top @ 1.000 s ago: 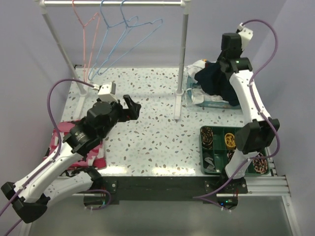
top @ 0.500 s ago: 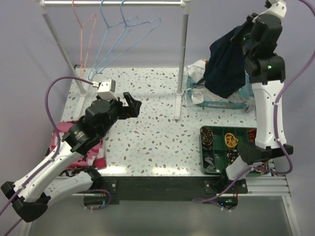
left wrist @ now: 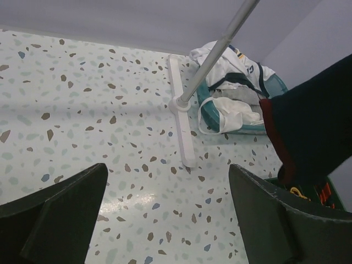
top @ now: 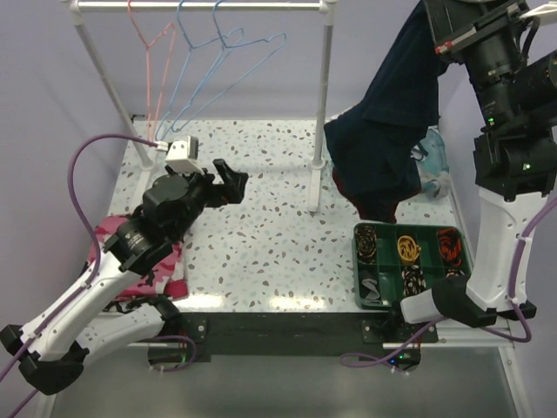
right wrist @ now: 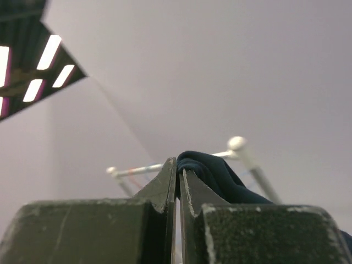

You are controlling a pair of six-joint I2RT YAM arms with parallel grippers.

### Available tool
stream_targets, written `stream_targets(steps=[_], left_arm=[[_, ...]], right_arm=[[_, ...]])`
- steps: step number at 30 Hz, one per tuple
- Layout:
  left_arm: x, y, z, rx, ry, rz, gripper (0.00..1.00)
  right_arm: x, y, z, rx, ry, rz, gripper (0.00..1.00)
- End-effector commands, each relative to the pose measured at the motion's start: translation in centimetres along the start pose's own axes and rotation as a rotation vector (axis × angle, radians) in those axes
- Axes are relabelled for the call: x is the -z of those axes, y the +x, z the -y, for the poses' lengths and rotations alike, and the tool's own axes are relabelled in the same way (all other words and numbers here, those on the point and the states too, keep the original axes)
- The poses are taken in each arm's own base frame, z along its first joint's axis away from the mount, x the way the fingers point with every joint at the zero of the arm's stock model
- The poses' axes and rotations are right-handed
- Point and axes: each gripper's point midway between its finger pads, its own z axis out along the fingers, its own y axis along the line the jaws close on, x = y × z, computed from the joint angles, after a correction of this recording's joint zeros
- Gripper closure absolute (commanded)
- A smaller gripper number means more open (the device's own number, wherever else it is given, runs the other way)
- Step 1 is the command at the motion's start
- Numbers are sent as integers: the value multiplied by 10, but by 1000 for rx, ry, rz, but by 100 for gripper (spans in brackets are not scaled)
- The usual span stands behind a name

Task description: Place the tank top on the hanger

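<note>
Robot lab: speckled table [top: 270, 252], clothes rail [top: 261, 5]

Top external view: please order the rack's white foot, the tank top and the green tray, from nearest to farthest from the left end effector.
1. rack's white foot, just right of the left end effector.
2. tank top, hanging farther right.
3. green tray, near right corner.

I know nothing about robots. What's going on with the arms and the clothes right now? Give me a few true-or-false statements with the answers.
1. The right gripper is clamped on the navy tank top. True.
2. The left gripper holds a hanger. False: it is open and empty, above the table.
3. A light blue hanger hangs bare on the rail. True.
4. The tank top lies flat on the table. False: it dangles from the raised right gripper.
</note>
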Motion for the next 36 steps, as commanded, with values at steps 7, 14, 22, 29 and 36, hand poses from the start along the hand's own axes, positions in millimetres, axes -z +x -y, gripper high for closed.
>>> stream_targets(steps=[7, 14, 22, 29, 36], left_arm=[[28, -64, -21, 61, -151, 183, 2], [77, -93, -61, 110, -282, 314, 1], [43, -56, -43, -27, -216, 152, 2], [-33, 85, -3, -153, -15, -276, 15], [-96, 149, -4, -235, -135, -353, 15]], right_arm=[[15, 187, -112, -226, -336, -407, 100], [127, 442, -113, -86, -267, -886, 73], [208, 489, 9, 307, 110, -1046, 22], [248, 449, 136, 411, 460, -1046, 21], [272, 470, 173, 323, 530, -1064, 27]])
